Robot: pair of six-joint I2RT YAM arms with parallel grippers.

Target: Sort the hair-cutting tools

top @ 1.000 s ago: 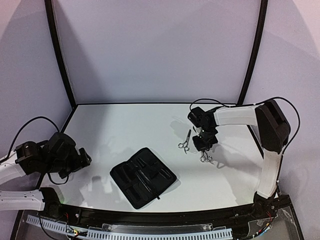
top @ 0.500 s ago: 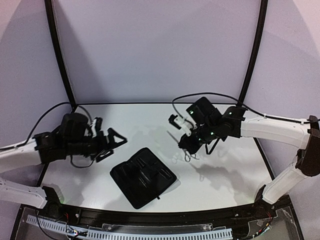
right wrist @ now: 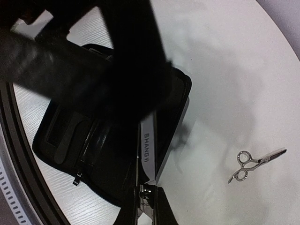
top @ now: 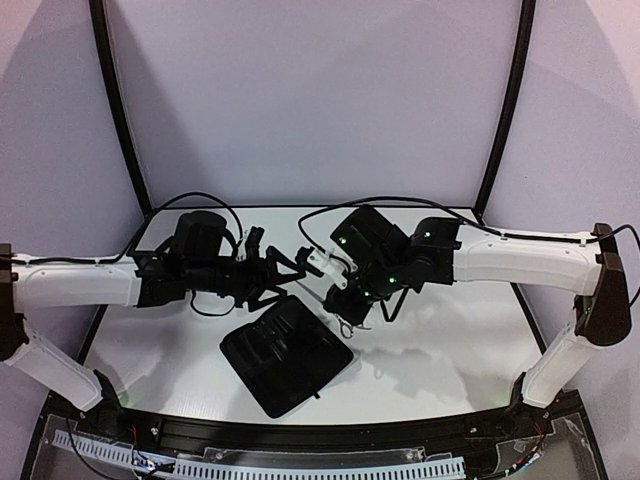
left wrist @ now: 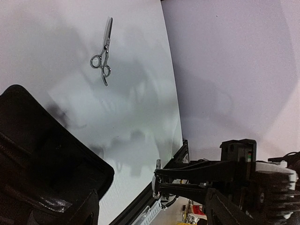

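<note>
The left pincer (top: 290, 272) hangs spread by the far corner of the open black case (top: 287, 355), whose pockets are too dark to show contents, the right pincer (right wrist: 146, 199) pinches one scissors (right wrist: 146, 150) over the case's right edge, and the second scissors (right wrist: 253, 161) lies flat on the white surface (top: 450, 350), apart to the right.

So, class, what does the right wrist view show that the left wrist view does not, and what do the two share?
Only the right wrist view: the blade of the held scissors seen against the black case, whose pockets and zip pull are visible. Only the left wrist view: the right arm's black-and-white hardware beyond the table's edge. Both: the right gripper shut on the held scissors, and the loose scissors lying flat on the white table, apart from the case.
</note>
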